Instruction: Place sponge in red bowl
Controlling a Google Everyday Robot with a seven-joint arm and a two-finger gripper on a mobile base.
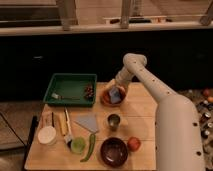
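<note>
Risk sat mostly at the rim. The jaws hung at the tip of the white arm (150, 87), directly over the red bowl (104, 98) on the far part of the bench (142, 116). The sponge (116, 95) showed as a pale block right beneath them, within the bowl's outline. Whether it lay on the bowl's floor or just above it could not be told, nor whether the jaws were clamped on it or open.

If the sponge were released while propped against the rim, it would likely tip out onto the bench. A soft block could also cling to one pad and ride up out of the bowl on a lift. The bowl looked light, so a sideways nudge might slide it toward the green tray (60, 85) just beside the jaws. The metal cup (114, 120), near the jaws on the camera's side, could be toppled by a low retreat.
</note>
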